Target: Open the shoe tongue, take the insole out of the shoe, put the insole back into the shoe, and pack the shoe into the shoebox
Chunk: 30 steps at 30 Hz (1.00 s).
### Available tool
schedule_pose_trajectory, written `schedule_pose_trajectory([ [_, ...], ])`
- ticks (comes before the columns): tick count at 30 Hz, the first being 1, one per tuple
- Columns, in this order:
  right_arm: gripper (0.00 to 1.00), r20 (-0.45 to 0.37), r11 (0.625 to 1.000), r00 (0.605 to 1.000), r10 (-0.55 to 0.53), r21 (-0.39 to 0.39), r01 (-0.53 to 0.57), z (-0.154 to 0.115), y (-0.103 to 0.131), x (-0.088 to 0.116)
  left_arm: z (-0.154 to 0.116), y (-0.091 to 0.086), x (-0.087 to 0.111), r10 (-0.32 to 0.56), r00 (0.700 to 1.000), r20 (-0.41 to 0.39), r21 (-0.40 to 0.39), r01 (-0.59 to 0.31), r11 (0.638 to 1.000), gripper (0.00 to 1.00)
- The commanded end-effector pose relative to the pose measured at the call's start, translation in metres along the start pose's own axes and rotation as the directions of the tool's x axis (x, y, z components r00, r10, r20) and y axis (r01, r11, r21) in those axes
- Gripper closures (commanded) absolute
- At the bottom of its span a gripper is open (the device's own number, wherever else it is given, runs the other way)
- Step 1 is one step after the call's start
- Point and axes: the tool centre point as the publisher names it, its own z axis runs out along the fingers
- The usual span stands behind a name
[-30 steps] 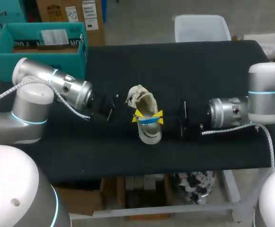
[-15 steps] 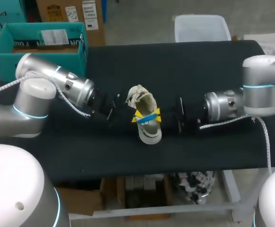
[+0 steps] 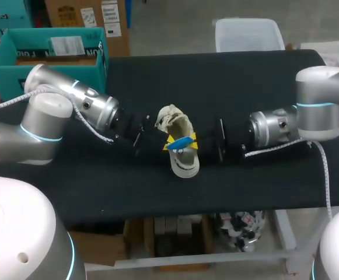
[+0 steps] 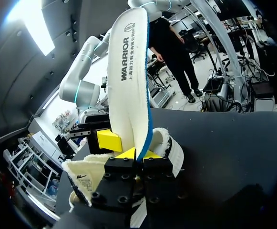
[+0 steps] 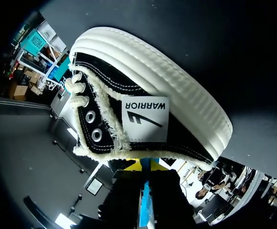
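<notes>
Teal shoebox [image 3: 6, 73] sits at the far left. My left gripper [image 4: 137, 153] pinches the blue-edged insole [image 4: 128, 81] upright over the shoe [image 3: 184, 165] at mid-table. From the right, my right gripper [image 5: 145, 165] is clamped on that same insole.

Both flanks of the shoe [image 3: 184, 164] are being taken up. The left gripper [image 3: 170, 142] and its arm are filling the left side, and the right gripper [image 3: 190, 142] and its arm are filling the right. Their fingers are facing each other, apart, across the shoe's mouth, pinching the insole [image 3: 180, 141] from two sides. The insole is standing up out of the shoe and blocking that opening. Bare table [image 3: 257, 93] is showing beyond the shoe towards the far edge, and again in front of it towards the near edge. The shoebox [image 3: 46, 58] is sitting at the far left corner, open top up. The left arm is lying across the straight line from shoe to box.
</notes>
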Motion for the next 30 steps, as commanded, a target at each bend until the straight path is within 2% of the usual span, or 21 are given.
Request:
schedule_pose_trajectory([
  [1, 1.00, 0.007, 1.000, 1.000, 0.003, 0.012, -0.003, 0.005, 0.008, 0.002, 0.007, 0.011, -0.003, -0.002, 1.000, 0.002, 0.019, 0.002, 1.000, 1.00],
  [11, 1.00, 0.008, 1.000, 1.000, 0.009, 0.003, -0.010, 0.003, 0.008, 0.001, 0.009, 0.013, -0.005, -0.004, 1.000, 0.005, 0.019, 0.004, 1.000, 1.00],
  [12, 0.95, 0.007, 1.000, 1.000, 0.010, 0.002, -0.010, 0.002, 0.007, 0.000, 0.009, 0.013, -0.005, -0.004, 1.000, 0.005, 0.019, 0.004, 1.000, 1.00],
  [13, 0.62, 0.005, 1.000, 1.000, 0.009, -0.001, -0.009, 0.001, 0.003, -0.002, 0.009, 0.012, -0.006, -0.004, 1.000, 0.005, 0.018, 0.004, 1.000, 1.00],
  [14, 0.56, 0.004, 1.000, 1.000, 0.008, -0.006, -0.008, 0.000, 0.000, -0.003, 0.009, 0.012, -0.005, -0.003, 1.000, 0.004, 0.017, 0.003, 1.000, 1.00],
  [16, 0.25, 0.009, 1.000, 1.000, 0.006, -0.015, -0.006, -0.003, -0.005, -0.005, 0.007, 0.011, -0.005, -0.003, 1.000, 0.005, 0.015, 0.003, 1.000, 1.00],
  [18, 0.21, 0.009, 1.000, 1.000, 0.003, -0.021, -0.003, -0.005, -0.011, -0.006, 0.005, 0.009, -0.005, -0.002, 1.000, 0.011, 0.015, 0.002, 1.000, 1.00],
  [25, 0.22, 0.015, 0.999, 1.000, -0.011, -0.030, 0.011, -0.010, -0.030, -0.010, -0.001, 0.003, -0.005, 0.007, 1.000, 0.028, 0.004, -0.007, 1.000, 1.00],
  [30, 0.36, 0.045, 0.999, 0.999, -0.014, -0.037, 0.015, -0.004, -0.035, -0.010, -0.001, -0.001, -0.005, 0.008, 0.999, 0.032, -0.003, -0.008, 1.000, 1.00],
])
